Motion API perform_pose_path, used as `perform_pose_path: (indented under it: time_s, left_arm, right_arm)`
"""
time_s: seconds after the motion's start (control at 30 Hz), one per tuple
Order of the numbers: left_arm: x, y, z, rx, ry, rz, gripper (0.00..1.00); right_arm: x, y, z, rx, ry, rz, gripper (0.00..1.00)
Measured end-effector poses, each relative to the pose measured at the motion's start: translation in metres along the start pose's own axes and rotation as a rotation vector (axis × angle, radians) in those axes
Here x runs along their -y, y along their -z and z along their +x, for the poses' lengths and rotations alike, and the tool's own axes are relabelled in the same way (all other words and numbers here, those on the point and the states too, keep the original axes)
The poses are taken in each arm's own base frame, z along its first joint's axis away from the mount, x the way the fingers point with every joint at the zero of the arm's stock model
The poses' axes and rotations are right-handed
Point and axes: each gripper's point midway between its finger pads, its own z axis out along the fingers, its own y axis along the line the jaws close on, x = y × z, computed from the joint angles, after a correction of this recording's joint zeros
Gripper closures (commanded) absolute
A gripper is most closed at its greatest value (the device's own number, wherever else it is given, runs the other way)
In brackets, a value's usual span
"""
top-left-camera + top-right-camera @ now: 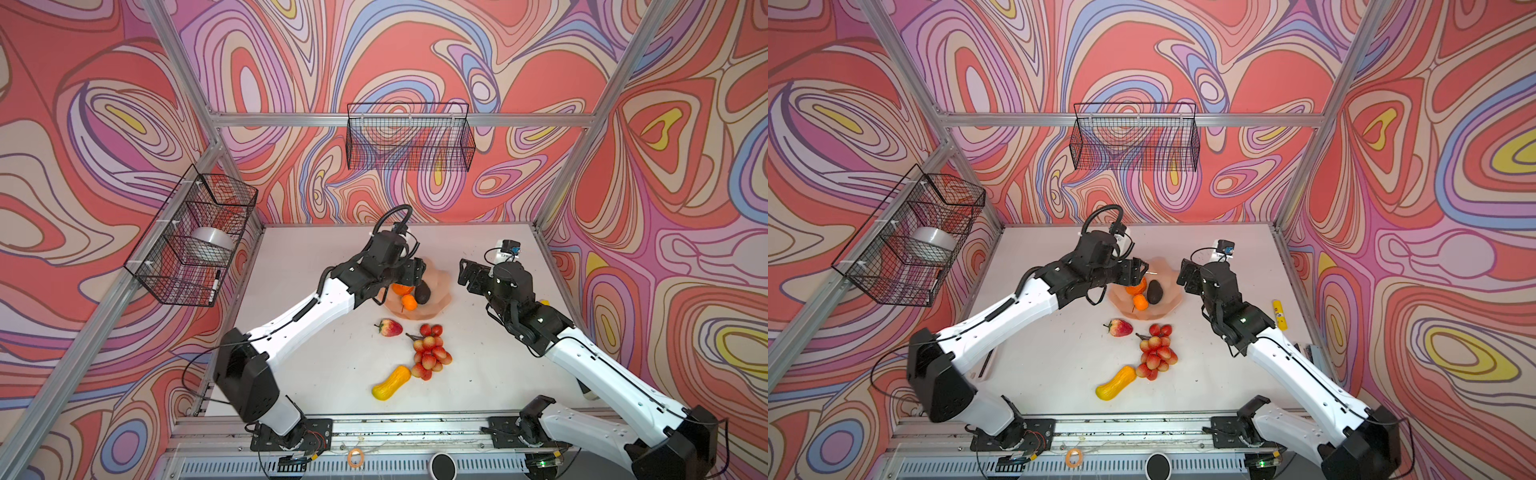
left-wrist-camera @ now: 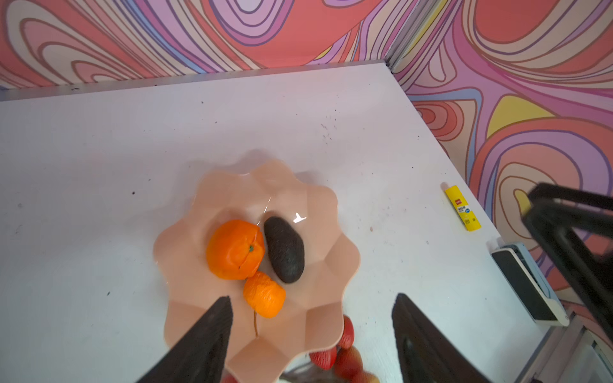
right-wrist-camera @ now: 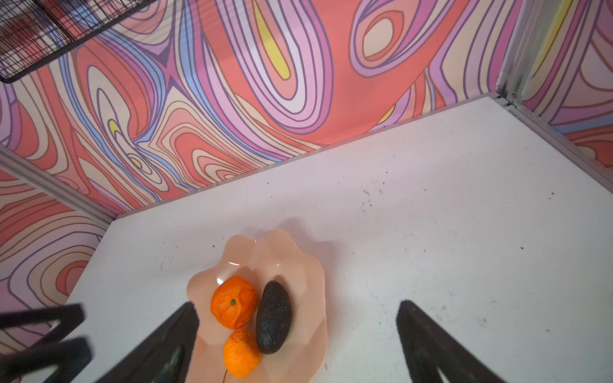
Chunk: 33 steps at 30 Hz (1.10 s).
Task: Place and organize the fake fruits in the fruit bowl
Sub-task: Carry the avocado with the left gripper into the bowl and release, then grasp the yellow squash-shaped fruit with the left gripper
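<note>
Lifting the left gripper (image 2: 311,296) straight up seems the clean exit: its jaws stand part open and empty over the fruit bowl (image 2: 185,252), the 2 oranges (image 2: 235,248) and avocado (image 2: 283,253) resting at and just ahead of the tips. The right gripper (image 3: 297,302), open wider and empty, hangs beside the bowl. Strawberry (image 1: 390,328), grapes (image 1: 430,353) and gourd (image 1: 390,383) lie on the table (image 1: 340,374) back behind the left jaws; the strawberry, nearest, looks best taken next.

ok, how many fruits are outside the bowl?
3: strawberry just in front of the bowl, grapes to its right, gourd nearest the arm bases. The left arm could hide more.
</note>
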Motion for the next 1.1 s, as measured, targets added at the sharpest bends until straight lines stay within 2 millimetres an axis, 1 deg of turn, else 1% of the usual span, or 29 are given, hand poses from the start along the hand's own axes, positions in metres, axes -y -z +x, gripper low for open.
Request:
perform_pose_path:
  time_s: [0.07,0.1,0.17,0.2,0.23,0.27,0.33,0.4,0.47,0.57,0.67,0.87,0.93,1.0,1.03,1.1]
  left_arm:
    - [-0.011,0.015,0.025,-0.024,0.0,-0.005,0.24]
    - [-0.017,0.019,0.042,-0.047,0.0,-0.007,0.24]
    - [-0.033,0.024,0.092,-0.13,0.002,-0.011,0.25]
    - [-0.039,0.026,0.111,-0.165,0.002,-0.013,0.25]
    - [-0.046,0.029,0.136,-0.218,0.001,-0.014,0.25]
    - [-0.05,0.032,0.156,-0.261,-0.004,-0.016,0.25]
    - [-0.05,0.041,0.185,-0.33,-0.024,-0.007,0.25]
    - [-0.041,0.05,0.199,-0.366,-0.048,0.025,0.26]
    - [-0.028,0.056,0.206,-0.379,-0.067,0.069,0.25]
    - [-0.018,0.06,0.22,-0.412,-0.075,0.103,0.25]
    - [-0.017,0.058,0.245,-0.478,-0.087,0.099,0.25]
    - [-0.014,0.047,0.282,-0.604,-0.141,0.07,0.25]
    - [-0.013,0.042,0.29,-0.637,-0.157,0.06,0.25]
    - [-0.011,0.038,0.298,-0.665,-0.174,0.053,0.28]
    - [-0.01,0.036,0.302,-0.678,-0.18,0.05,0.32]
    - [-0.011,0.032,0.311,-0.702,-0.187,0.042,0.44]
  right_arm:
    - [-0.003,-0.007,0.0,-0.008,0.006,0.004,0.02]
    - [-0.005,-0.01,0.0,-0.01,0.007,0.003,0.02]
    - [-0.009,-0.017,-0.001,-0.011,0.007,0.0,0.02]
    - [-0.011,-0.02,0.0,-0.013,0.007,-0.002,0.02]
    - [-0.012,-0.023,0.002,-0.017,0.008,-0.001,0.02]
    - [-0.012,-0.027,0.004,-0.023,0.009,0.001,0.02]
    - [-0.013,-0.033,0.008,-0.033,0.011,0.006,0.02]
    - [-0.012,-0.038,0.013,-0.044,0.013,0.011,0.02]
    - [-0.013,-0.039,0.014,-0.047,0.013,0.011,0.02]
    - [-0.013,-0.04,0.013,-0.04,0.01,0.008,0.02]
    - [-0.013,-0.04,0.012,-0.037,0.008,0.008,0.02]
    - [-0.013,-0.04,0.011,-0.036,0.008,0.009,0.02]
    - [-0.013,-0.04,0.011,-0.035,0.008,0.009,0.02]
    - [-0.012,-0.039,0.01,-0.032,0.007,0.01,0.02]
    - [-0.012,-0.039,0.01,-0.03,0.007,0.011,0.02]
    - [-0.012,-0.038,0.009,-0.028,0.006,0.012,0.02]
